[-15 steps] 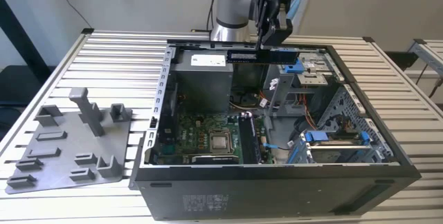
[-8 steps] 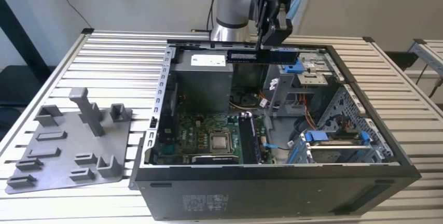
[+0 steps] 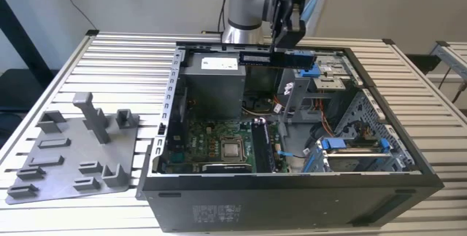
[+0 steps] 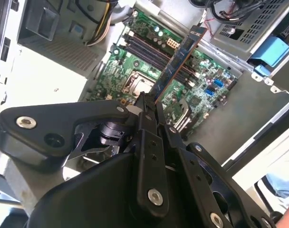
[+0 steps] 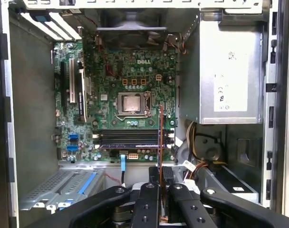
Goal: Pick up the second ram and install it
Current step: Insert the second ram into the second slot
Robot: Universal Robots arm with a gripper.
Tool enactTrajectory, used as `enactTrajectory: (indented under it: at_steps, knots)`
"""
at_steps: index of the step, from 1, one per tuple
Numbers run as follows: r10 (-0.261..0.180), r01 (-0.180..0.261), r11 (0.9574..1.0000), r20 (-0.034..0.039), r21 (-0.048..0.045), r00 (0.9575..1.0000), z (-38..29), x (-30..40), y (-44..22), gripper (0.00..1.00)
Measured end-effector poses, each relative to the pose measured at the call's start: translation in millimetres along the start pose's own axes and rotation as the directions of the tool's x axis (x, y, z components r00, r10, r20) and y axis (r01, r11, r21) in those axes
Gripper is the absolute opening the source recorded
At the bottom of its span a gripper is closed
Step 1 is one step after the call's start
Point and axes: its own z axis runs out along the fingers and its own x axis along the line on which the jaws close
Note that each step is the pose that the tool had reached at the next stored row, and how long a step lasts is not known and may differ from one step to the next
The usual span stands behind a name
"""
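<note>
Holding the second ram [image 3: 277, 59] clamped tight in my hand [image 3: 286, 46], I hang over the open computer case [image 3: 292, 206]. The stick sits just under my hand, high above the green motherboard [image 3: 211, 137].

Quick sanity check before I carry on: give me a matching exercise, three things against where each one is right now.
Things: 1 second ram; 2 grey holder plate; 3 processor.
Places: A on the table, at the exterior view's left of the case; B middle of the motherboard; C clamped in the gripper, above the open case.
Pairs: 1-C, 2-A, 3-B.
</note>
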Motion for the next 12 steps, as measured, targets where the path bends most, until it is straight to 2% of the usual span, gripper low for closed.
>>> enactTrajectory:
  at_steps: [6, 12]
  knots:
    - [0.049, -0.049, 0.9988, 0.0006, 0.0002, 0.9988, 0.2, 0.0, 0.0, 0.14]
    - [0.092, -0.092, 0.9958, 0.0010, 0.0003, 0.9958, 0.4, 0.0, 0.0, 0.14]
